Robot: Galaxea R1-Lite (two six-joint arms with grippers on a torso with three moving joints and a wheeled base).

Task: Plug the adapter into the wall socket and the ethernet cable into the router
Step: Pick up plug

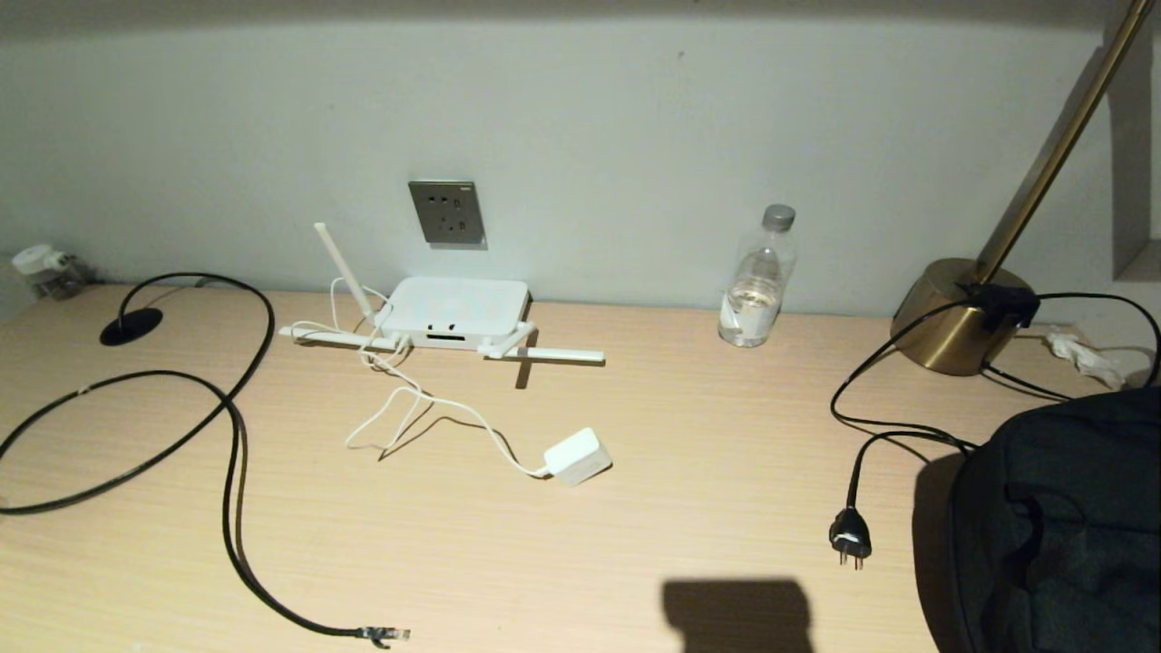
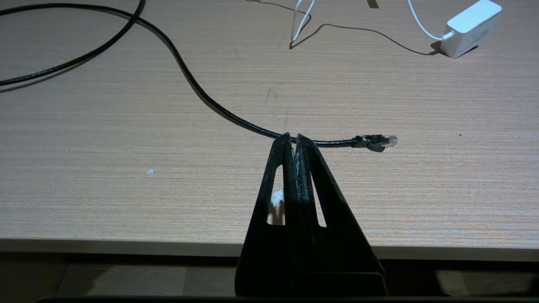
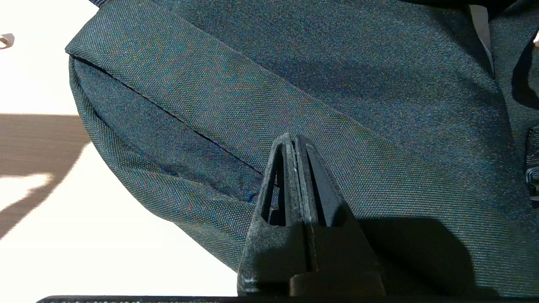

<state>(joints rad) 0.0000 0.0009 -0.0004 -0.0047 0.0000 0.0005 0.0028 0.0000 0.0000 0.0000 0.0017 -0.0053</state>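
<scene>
The white adapter (image 1: 576,455) lies mid-desk, its thin white cord running back to the white router (image 1: 453,313), which stands under the grey wall socket (image 1: 445,213). The black ethernet cable (image 1: 231,472) loops over the left of the desk and ends in a clear clip plug (image 1: 385,634) near the front edge. In the left wrist view that plug (image 2: 377,142) lies a little beyond my left gripper (image 2: 293,136), which is shut and empty at the desk's front edge; the adapter (image 2: 473,26) shows farther off. My right gripper (image 3: 292,137) is shut and empty, facing a dark bag. Neither arm shows in the head view.
A clear water bottle (image 1: 757,281) stands by the wall right of the router. A brass lamp base (image 1: 952,313) with a black cord and two-pin plug (image 1: 850,540) sits at the right. The dark bag (image 1: 1057,526) fills the front right corner. A black cable grommet (image 1: 131,325) is far left.
</scene>
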